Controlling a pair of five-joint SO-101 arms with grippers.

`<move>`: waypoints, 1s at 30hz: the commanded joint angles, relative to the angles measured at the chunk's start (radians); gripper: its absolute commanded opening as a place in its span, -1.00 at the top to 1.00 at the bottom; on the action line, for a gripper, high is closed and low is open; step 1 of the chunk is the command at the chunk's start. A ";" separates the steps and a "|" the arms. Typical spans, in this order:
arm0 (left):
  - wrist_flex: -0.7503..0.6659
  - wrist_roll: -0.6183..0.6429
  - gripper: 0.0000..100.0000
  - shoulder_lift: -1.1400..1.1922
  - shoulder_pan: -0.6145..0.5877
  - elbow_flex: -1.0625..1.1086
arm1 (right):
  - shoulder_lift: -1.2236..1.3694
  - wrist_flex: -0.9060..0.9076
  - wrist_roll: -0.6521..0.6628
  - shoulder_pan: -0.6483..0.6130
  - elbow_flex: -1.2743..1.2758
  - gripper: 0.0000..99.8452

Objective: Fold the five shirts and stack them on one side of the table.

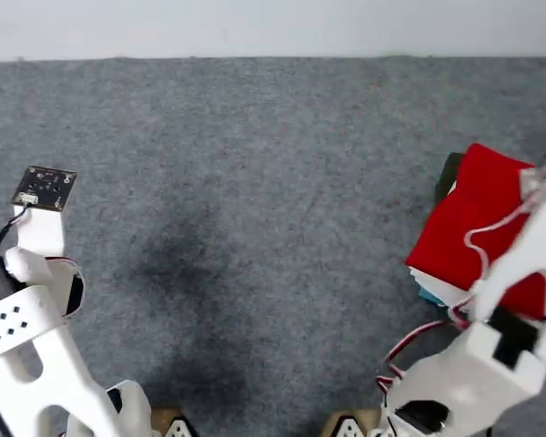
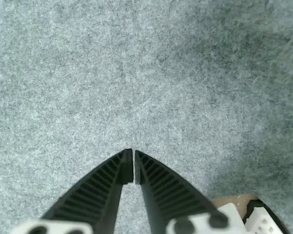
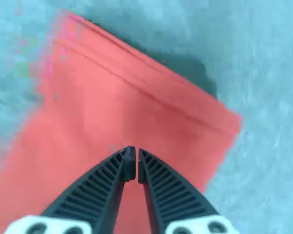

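Both pinched narrow w/ nothing gripped: L pincer over grey table, R pincer over red shirt.

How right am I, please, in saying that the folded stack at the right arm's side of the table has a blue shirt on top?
Not quite: the top shirt is red, not blue. The high view shows it on the stack at the right arm's side, and the right wrist view shows red under the right gripper.
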 commanded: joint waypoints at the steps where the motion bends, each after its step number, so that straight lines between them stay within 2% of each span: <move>1: 0.017 -0.005 0.97 -0.020 0.006 -0.007 | -0.079 0.001 0.003 -0.093 -0.023 0.98; 9: 0.017 -0.005 0.97 -0.020 0.006 -0.004 | 0.160 -0.392 0.008 -0.096 0.175 0.98; 12: 0.014 -0.005 0.97 -0.020 0.008 -0.002 | 0.191 -0.424 0.006 -0.116 0.164 0.98; 19: 0.008 -0.005 0.97 -0.025 0.008 -0.015 | -0.036 -0.150 0.002 -0.183 0.106 0.98; 24: 0.000 -0.005 0.97 -0.110 0.009 -0.050 | -0.163 0.012 0.002 -0.225 0.107 0.98; 30: -0.094 0.000 0.96 -0.236 0.009 0.007 | -0.208 0.186 0.002 -0.232 0.107 0.98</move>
